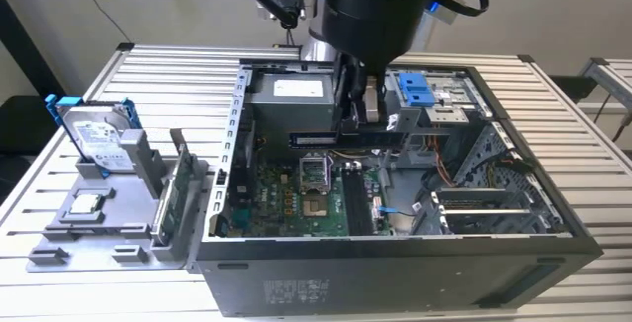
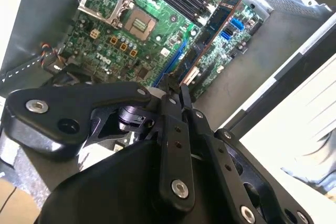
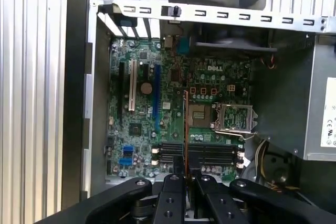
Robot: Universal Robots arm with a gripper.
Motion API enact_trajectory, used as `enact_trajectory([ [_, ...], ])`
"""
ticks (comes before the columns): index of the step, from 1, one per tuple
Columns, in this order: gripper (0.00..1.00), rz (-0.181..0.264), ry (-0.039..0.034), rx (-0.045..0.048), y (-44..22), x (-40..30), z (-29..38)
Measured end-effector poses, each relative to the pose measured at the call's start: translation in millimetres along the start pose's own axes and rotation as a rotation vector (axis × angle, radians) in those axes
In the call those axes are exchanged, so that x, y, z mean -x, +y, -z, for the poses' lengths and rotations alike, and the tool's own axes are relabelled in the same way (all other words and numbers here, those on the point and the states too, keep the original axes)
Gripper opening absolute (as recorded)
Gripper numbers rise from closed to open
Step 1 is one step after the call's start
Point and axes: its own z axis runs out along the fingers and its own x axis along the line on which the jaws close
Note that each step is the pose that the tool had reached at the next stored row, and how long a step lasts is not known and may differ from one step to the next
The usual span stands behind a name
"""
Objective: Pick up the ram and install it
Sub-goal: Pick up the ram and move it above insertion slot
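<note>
My gripper (image 1: 359,123) hangs over the open computer case (image 1: 395,277), shut on the ram (image 1: 345,138). The ram is a long dark stick held level, edge down, well above the motherboard (image 1: 286,203). In the first wrist view the ram (image 3: 185,129) shows edge-on as a thin line running out from the gripper (image 3: 185,174), over the black memory slots (image 3: 210,155). In the second wrist view the ram (image 2: 210,32) reaches out from the gripper (image 2: 176,90) across the board. The memory slots (image 1: 357,198) lie below and slightly nearer the case's front wall.
A grey power supply (image 1: 291,100) and blue drive clips (image 1: 415,89) flank the gripper. The CPU socket (image 1: 314,170) sits beside the slots. At the exterior view's left, a grey fixture (image 1: 89,240) holds a hard drive (image 1: 99,141) and a green board on edge (image 1: 176,192).
</note>
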Motion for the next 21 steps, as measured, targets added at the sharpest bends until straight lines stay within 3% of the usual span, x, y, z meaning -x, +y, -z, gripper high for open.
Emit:
enact_trajectory([
  [9, 0.14, 0.000, 0.0000, 0.0001, -13.8, -0.5, 0.2],
  [21, 0.14, 0.000, 0.0000, 0.0001, -22.3, -0.8, 0.3],
])
